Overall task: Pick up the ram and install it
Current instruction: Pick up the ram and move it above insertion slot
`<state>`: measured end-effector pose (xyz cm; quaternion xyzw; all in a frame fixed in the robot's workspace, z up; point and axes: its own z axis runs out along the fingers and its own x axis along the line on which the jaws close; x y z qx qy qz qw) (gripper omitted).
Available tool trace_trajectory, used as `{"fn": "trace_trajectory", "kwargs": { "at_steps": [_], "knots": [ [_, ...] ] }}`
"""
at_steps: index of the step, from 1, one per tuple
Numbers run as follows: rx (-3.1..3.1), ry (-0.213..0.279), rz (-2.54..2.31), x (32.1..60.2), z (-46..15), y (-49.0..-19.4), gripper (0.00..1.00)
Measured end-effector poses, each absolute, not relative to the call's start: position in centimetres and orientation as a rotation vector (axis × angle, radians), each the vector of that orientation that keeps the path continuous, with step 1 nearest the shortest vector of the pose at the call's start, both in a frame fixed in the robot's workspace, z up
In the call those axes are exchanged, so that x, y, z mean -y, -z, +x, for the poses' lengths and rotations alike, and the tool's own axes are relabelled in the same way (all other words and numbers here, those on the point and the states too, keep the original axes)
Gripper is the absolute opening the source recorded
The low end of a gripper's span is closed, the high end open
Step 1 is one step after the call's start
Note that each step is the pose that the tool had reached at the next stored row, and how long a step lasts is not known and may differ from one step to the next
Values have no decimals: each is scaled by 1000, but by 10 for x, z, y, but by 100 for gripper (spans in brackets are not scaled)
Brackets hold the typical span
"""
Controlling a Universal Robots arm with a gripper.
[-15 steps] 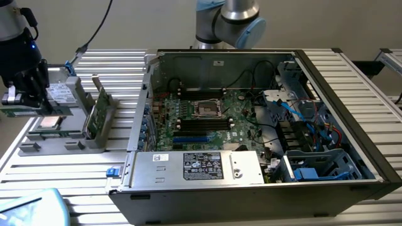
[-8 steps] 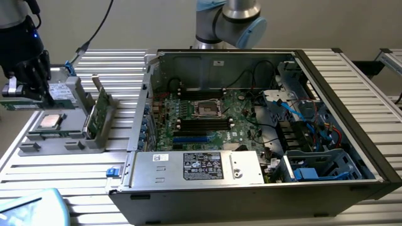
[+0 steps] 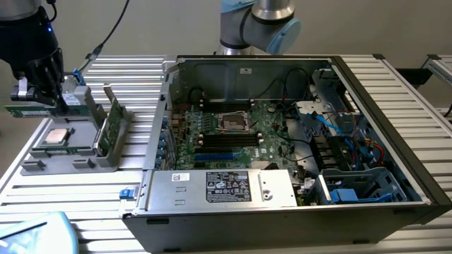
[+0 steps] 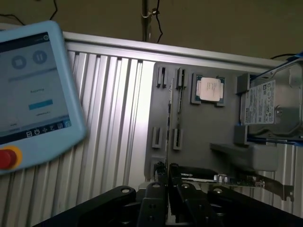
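The hand (image 3: 40,100) is pinching the ram (image 3: 21,110), holding it level above the grey parts tray (image 3: 35,165) on the counter (image 3: 134,69). The processor (image 3: 56,136) is lying just below the hand. The open computer case (image 3: 282,222) is sitting well apart, toward the exterior view's right.

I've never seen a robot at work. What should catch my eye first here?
The big open computer case at the exterior view's right, its green motherboard bare inside. At that view's left, the arm's dark jaws are shut on the ram, a thin green stick, by a grey parts tray holding a silver processor chip. A pale blue control tablet sits at that view's bottom left.
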<state>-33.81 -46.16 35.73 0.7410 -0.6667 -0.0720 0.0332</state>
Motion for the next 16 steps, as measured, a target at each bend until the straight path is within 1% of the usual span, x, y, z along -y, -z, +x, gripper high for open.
{"fn": "trace_trajectory", "kwargs": {
  "at_steps": [10, 16],
  "knots": [
    [2060, 249, 2294, 463, -294, -359, 14],
    [2063, 263, 2299, 465, -272, -376, 14]
  ]
}}
